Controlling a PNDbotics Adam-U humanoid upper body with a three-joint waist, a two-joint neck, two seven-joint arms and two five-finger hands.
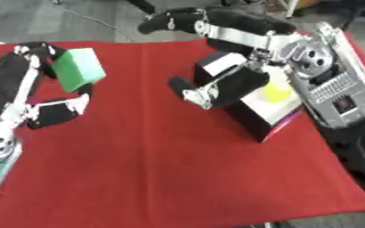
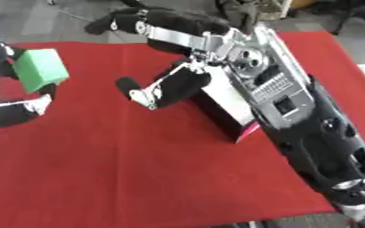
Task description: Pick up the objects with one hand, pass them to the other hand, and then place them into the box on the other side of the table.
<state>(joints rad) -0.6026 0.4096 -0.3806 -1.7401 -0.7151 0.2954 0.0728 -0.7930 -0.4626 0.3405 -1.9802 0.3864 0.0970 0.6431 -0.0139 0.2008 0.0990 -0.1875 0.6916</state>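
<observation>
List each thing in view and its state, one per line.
Green block: held off the cloth in the left hand, tilted.
Left hand: shut on the block.
Right hand: open, empty, over the box.
Box: open, a yellow thing inside.
Red cloth: spread flat.

Left hand [image 1: 42, 89] raised with fingers curled in a grasp; right hand [image 1: 216, 67] spread open.

Box [image 1: 273, 116] on the right half hidden under right hand [image 1: 240, 71]; yellow shape [image 1: 277, 92] inside too blurred to identify. Left hand [image 2: 14, 109] cut off by left edge in right eye view.
</observation>
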